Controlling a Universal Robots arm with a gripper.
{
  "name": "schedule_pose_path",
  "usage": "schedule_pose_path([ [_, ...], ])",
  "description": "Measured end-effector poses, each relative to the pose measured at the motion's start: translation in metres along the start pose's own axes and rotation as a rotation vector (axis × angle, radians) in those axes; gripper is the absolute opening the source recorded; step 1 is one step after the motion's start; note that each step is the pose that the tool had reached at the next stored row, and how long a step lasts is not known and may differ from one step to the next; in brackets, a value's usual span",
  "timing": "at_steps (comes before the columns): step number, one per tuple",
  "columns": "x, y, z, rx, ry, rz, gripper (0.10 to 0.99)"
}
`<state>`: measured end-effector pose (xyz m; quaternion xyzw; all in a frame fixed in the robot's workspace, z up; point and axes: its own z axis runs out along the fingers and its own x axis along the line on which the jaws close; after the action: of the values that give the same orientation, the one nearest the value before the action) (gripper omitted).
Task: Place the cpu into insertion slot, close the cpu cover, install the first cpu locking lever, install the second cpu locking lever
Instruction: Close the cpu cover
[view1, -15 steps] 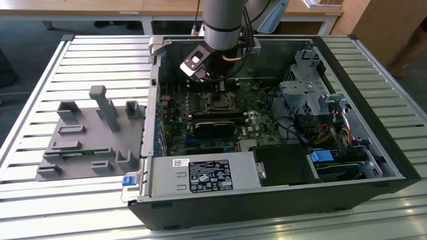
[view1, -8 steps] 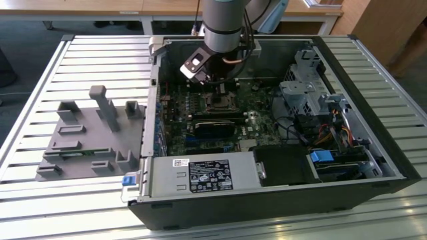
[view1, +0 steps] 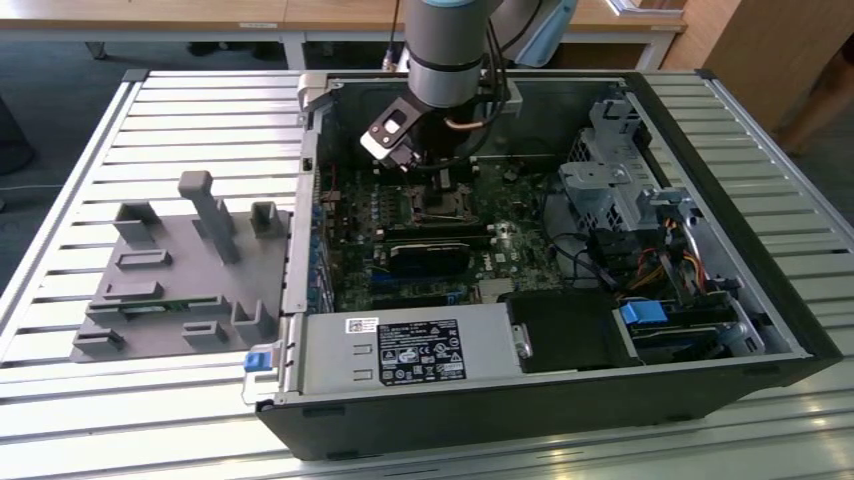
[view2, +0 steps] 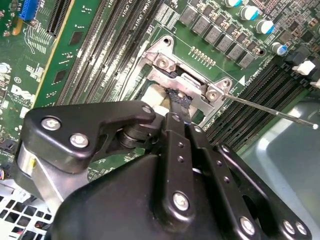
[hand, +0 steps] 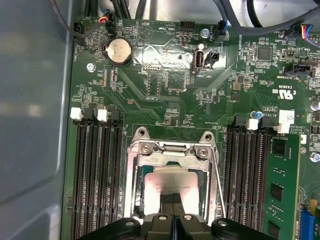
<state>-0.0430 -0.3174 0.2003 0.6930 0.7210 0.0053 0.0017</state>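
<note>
Open case, end effector over cpu, cpu cover framing its edges

The space directly over the socket is taken up by the gripper, fingers pressed together. A thin lever is raised from the socket's corner and juts over the memory slots alongside. Low, flat board is left open beyond the socket. Passage is bounded by the drive cage at the exterior view's right, the case wall at its left, and a black card just beside the socket.
</note>
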Motion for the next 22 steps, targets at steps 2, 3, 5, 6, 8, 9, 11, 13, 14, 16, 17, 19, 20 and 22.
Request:
schedule_pose_path([
  [2,0.0028,0.0001,0.0003,-0.001,0.0002,0.000,0.106],
  [3,0.0046,0.0002,0.0005,-0.001,0.0001,0.000,0.106],
  [5,0.0077,0.0002,0.0010,-0.002,-0.0003,0.000,0.106],
  [6,0.0089,0.0002,0.0015,-0.002,-0.0006,0.000,0.106],
  [8,0.0110,0.0002,0.0025,-0.002,-0.0008,0.000,0.106],
  [9,0.0114,0.0001,0.0025,-0.002,-0.0006,0.000,0.106],
  [11,0.0114,0.0001,0.0020,-0.003,-0.0007,0.000,0.106],
  [13,0.0119,0.0005,0.0013,-0.006,0.0007,0.000,0.106],
  [14,0.0120,0.0006,0.0007,-0.007,0.0017,0.000,0.106],
  [16,0.0120,0.0006,-0.0021,-0.007,0.0008,0.000,0.106],
  [17,0.0119,0.0005,-0.0040,-0.007,0.0002,0.000,0.106],
  [19,0.0119,0.0004,-0.0073,-0.007,0.0003,0.000,0.106],
  [20,0.0119,0.0001,-0.0081,-0.008,0.0000,0.000,0.106],
  [22,0.0121,-0.0047,-0.0083,-0.013,0.0001,0.000,0.106],
])
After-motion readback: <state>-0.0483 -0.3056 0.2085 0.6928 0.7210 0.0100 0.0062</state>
